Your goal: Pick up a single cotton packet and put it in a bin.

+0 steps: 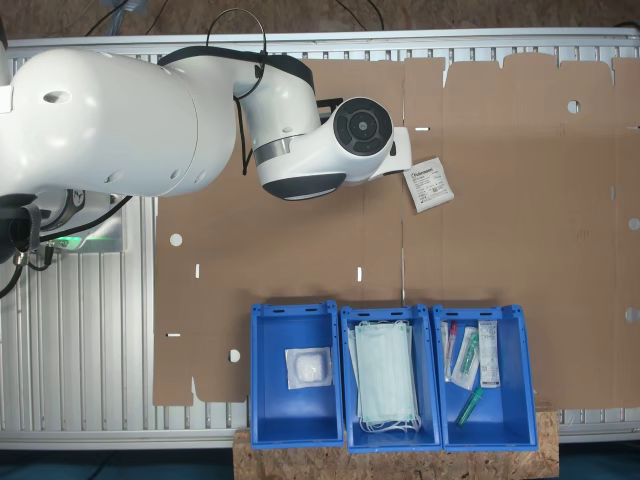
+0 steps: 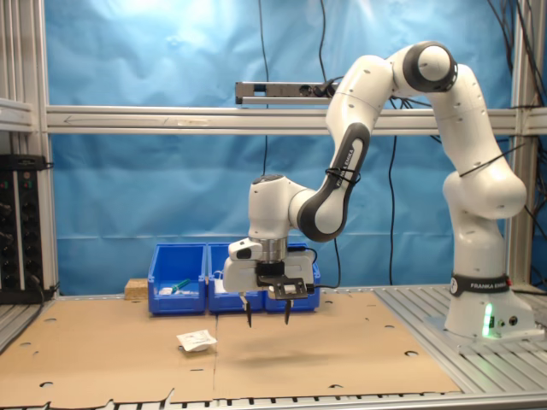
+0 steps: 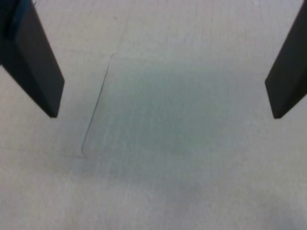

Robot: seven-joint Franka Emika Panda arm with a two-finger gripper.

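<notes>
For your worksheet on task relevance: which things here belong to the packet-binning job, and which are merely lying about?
Belongs to the job: cotton packet on the cardboard; open gripper; blue bins.

Lying about: face masks; plump white packet; long wrapped items.

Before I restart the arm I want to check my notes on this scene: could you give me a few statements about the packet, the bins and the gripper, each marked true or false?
1. The cotton packet lies on the cardboard, outside the bins. True.
2. The gripper is shut on the packet. False: its fingers stand wide apart above bare cardboard, holding nothing.
3. The middle blue bin holds pale green face masks. True.
4. All three bins are empty. False: each holds something, among them a plump white packet in one end bin.
5. In the second exterior view the packet sits beside the gripper, not under it. True.
</notes>
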